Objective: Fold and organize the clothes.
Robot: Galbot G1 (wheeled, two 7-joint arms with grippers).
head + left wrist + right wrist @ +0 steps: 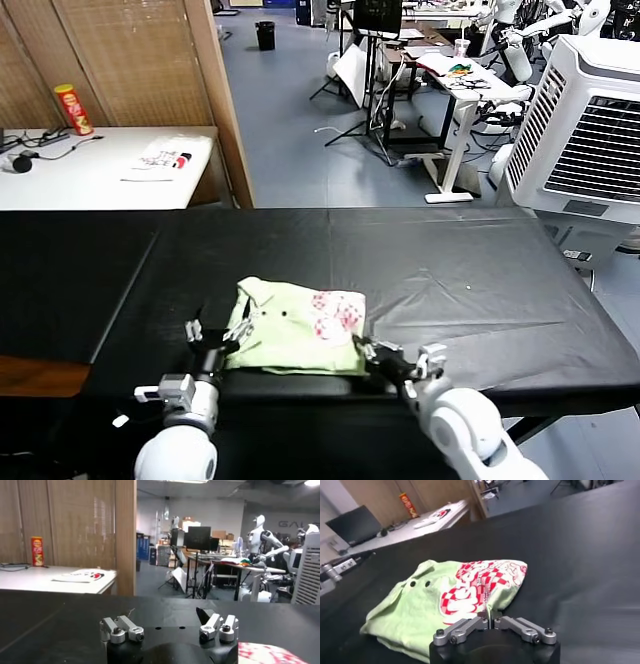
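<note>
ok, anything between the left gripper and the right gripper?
The shirt spans the gap in the head view. The left gripper stands open at one near corner; the right gripper is shut on the other near edge.

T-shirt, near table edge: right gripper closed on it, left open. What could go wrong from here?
1. The right gripper pinches only the T-shirt's near right edge; lifting may take a single layer and undo the fold.
2. The left gripper is open at the left edge, holding nothing, so a one-sided pull could skew the shirt.
3. The shirt lies close to the black table's front edge and could slide off.
</note>
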